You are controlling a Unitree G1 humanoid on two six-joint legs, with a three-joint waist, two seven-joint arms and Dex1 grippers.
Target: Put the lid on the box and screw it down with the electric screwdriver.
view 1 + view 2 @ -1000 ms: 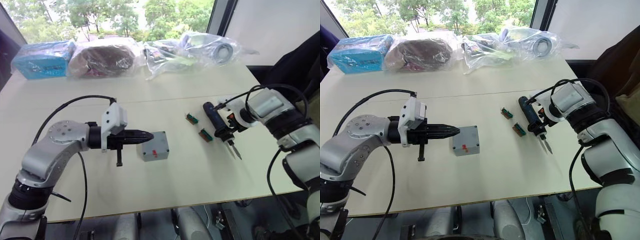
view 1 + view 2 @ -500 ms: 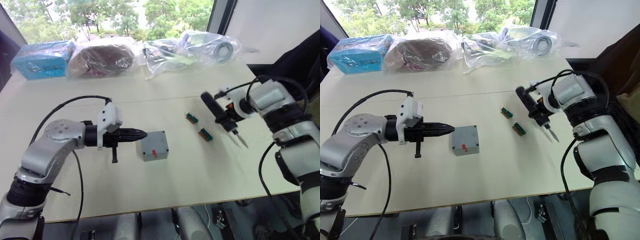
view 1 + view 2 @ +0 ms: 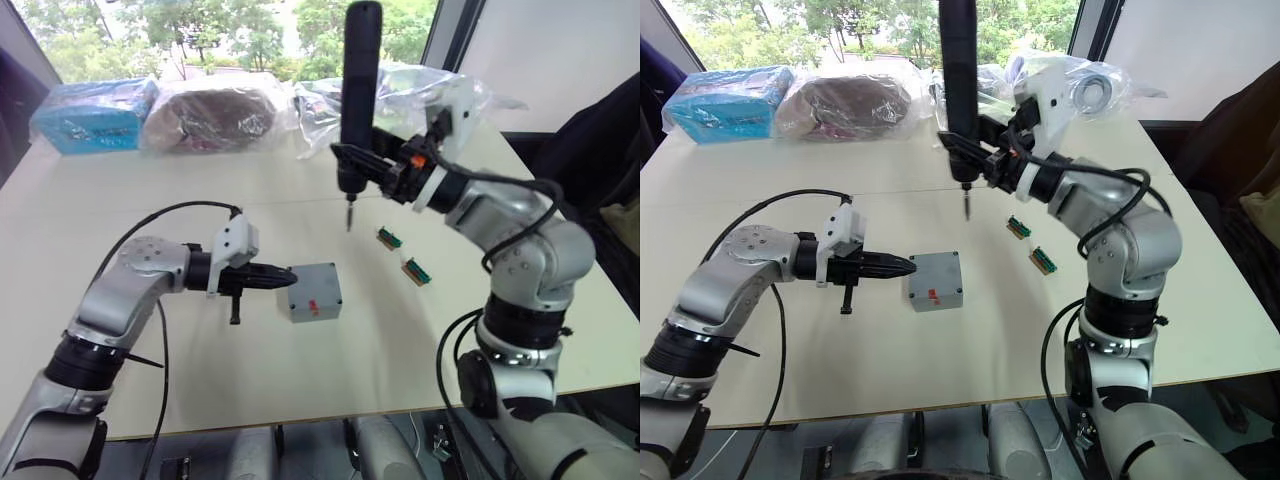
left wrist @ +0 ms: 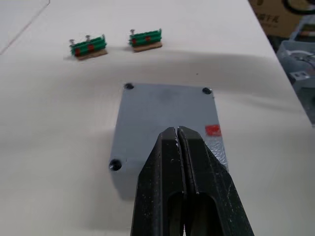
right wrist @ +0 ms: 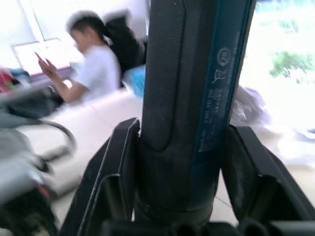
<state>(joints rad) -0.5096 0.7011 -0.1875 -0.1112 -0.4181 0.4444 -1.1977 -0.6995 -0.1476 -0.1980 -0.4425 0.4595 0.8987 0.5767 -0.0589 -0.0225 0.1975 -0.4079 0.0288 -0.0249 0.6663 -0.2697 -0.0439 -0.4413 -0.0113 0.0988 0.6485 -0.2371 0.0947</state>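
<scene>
Two fingers of our right gripper [image 3: 980, 150] are hugging the stiff, smooth electric screwdriver [image 3: 960, 85] at its lower end, while our left gripper [image 3: 902, 265], pinched shut on nothing, is pointing at the lid [image 3: 935, 281] at its nine o'clock.

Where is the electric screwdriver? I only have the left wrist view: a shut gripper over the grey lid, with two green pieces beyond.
Observer: The right gripper holds the electric screwdriver upright in the air, bit pointing down.
Operator: Is the bit over a screw hole?
Observer: No. In the head views the bit tip hangs over bare table, beyond the box on the window side.
Operator: How does my left gripper come in?
Observer: The left gripper reaches in level from the robot's left, with its tips at the left edge of the lid.
</scene>
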